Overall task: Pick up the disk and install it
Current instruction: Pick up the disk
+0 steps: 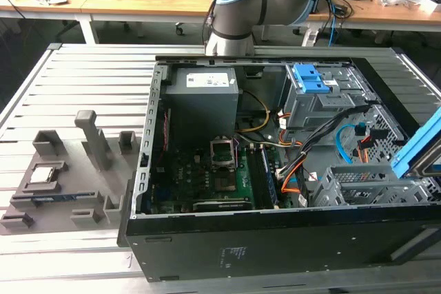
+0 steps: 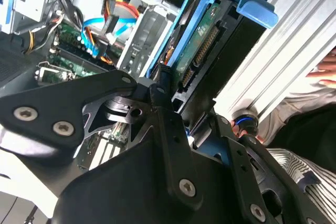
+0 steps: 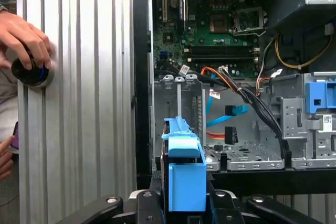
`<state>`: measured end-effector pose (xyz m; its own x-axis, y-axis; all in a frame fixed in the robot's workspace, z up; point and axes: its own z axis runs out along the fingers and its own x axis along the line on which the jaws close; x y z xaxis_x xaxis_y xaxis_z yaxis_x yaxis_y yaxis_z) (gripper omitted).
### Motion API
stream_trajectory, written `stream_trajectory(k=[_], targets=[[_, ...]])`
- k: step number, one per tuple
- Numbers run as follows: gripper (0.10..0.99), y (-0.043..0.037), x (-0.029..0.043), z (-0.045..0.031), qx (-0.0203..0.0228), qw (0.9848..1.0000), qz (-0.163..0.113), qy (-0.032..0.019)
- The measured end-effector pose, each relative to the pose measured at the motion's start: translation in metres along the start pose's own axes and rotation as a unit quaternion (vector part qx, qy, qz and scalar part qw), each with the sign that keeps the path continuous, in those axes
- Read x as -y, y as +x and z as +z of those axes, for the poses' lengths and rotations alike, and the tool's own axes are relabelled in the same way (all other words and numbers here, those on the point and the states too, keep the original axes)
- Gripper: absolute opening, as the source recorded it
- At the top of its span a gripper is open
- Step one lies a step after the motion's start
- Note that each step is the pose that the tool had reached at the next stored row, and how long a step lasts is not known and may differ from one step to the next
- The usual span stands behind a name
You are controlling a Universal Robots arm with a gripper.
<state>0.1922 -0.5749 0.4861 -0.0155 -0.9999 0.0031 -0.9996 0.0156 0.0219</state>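
Observation:
The disk (image 2: 210,40) is a metal drive in blue plastic rails, with its green circuit board and connector edge facing the second wrist view. My gripper (image 2: 191,103) is shut on it, one black finger on each side. In the first wrist view the blue rail end of the disk (image 3: 184,166) stands upright between the gripper (image 3: 184,203) arms, just outside the case and in line with the empty metal drive cage (image 3: 178,114). In the exterior view the disk (image 1: 420,142) shows as a tilted blue piece at the right edge, above the drive cage (image 1: 358,184).
The open computer case (image 1: 275,246) lies on a slatted metal table (image 1: 89,80), with motherboard (image 1: 220,177), cables and power supply (image 1: 203,101) inside. A grey fixture (image 1: 69,184) holds a processor chip (image 1: 43,175). A person's hand (image 3: 23,38) rests on a black knob (image 3: 31,72) by the case.

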Motion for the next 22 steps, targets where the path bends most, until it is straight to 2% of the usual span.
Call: stream_trajectory(k=[2, 3, 5, 7, 10, 11, 12, 13, 14, 16, 17, 19, 22], targets=[[0.365, -0.0002, 0.0114, 0.0001, -0.0002, 1.0, 0.0, -0.0003], [0.365, -0.0002, 0.0143, 0.0, -0.0002, 1.0, 0.0, -0.0004], [0.365, -0.0002, 0.0156, 0.0001, -0.0001, 1.0, 0.0, -0.0004], [0.365, -0.0002, 0.0134, 0.0004, -0.0002, 1.0, 0.0, -0.0003], [0.365, 0.0002, -0.0109, 0.0033, -0.0002, 1.0, 0.0, -0.0004], [0.365, -0.0004, -0.0232, 0.0056, -0.0002, 1.0, 0.0, -0.0004], [0.365, -0.0041, -0.0332, 0.0072, -0.0002, 1.0, 0.0, -0.0004], [0.365, -0.0093, -0.0386, 0.0082, -0.0002, 1.0, 0.0, -0.0003], [0.365, -0.0158, -0.0406, 0.009, -0.0002, 1.0, 0.0, -0.0004], [0.365, -0.0225, -0.044, 0.0102, -0.0002, 1.0, 0.0, -0.0003], [0.365, -0.0251, -0.0484, 0.0114, -0.0003, 1.0, 0.0, -0.0004], [0.365, -0.0256, -0.053, 0.0137, -0.0004, 1.0, 0.0, -0.0004], [0.365, -0.0256, -0.0556, 0.0174, -0.0005, 1.0, 0.0, -0.0004]])
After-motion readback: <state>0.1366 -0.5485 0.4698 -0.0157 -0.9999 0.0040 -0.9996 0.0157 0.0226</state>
